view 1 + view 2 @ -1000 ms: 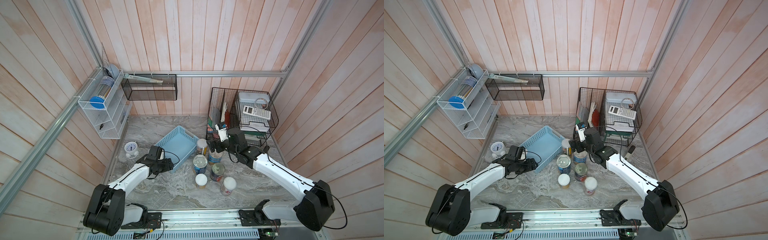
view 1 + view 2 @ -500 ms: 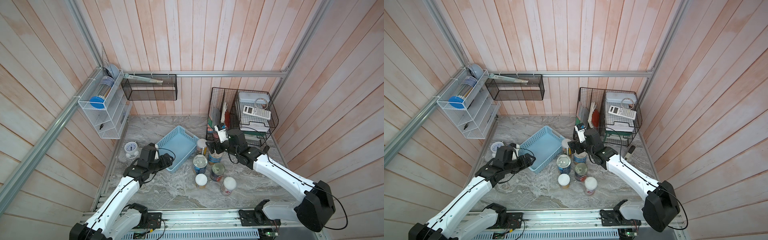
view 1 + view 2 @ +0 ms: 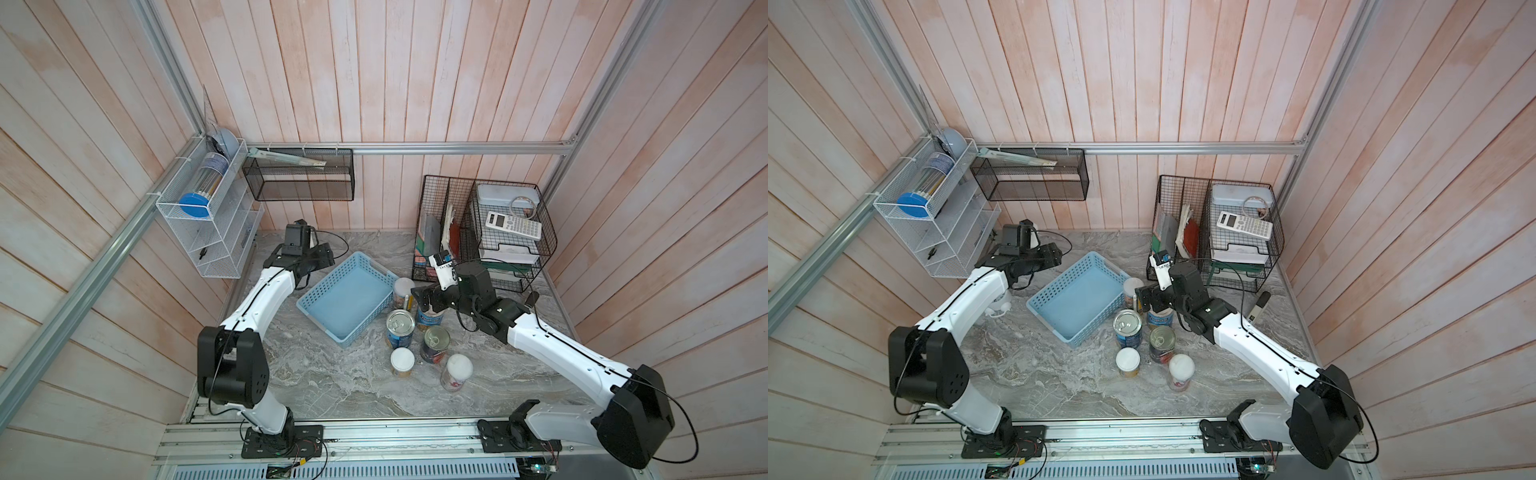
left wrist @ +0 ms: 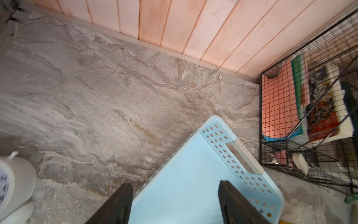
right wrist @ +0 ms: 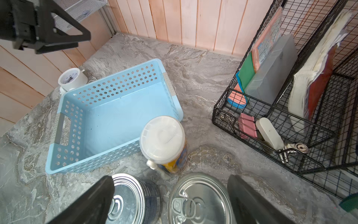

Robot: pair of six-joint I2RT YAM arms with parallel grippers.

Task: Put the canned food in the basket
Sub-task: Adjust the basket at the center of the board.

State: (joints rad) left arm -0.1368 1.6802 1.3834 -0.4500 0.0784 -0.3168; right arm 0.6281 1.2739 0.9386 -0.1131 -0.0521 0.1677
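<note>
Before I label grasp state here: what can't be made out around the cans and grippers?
In both top views the right gripper covers the lid of the rearmost tin.
Right wrist view: the bottom edge cuts that can off, so finger contact is unclear.
Top views: can labels too small to read.
Left wrist view: the bottom edge crops the basket.

In both top views the right gripper [image 3: 424, 298] hides the silver top of the wide blue-labelled tin [image 3: 432, 322] from us. Our left wrist view cuts off the light blue perforated plastic basket [image 4: 184, 180] and the white dial timer [image 4: 15, 180] at its edges; we cannot read the tin's label
</note>
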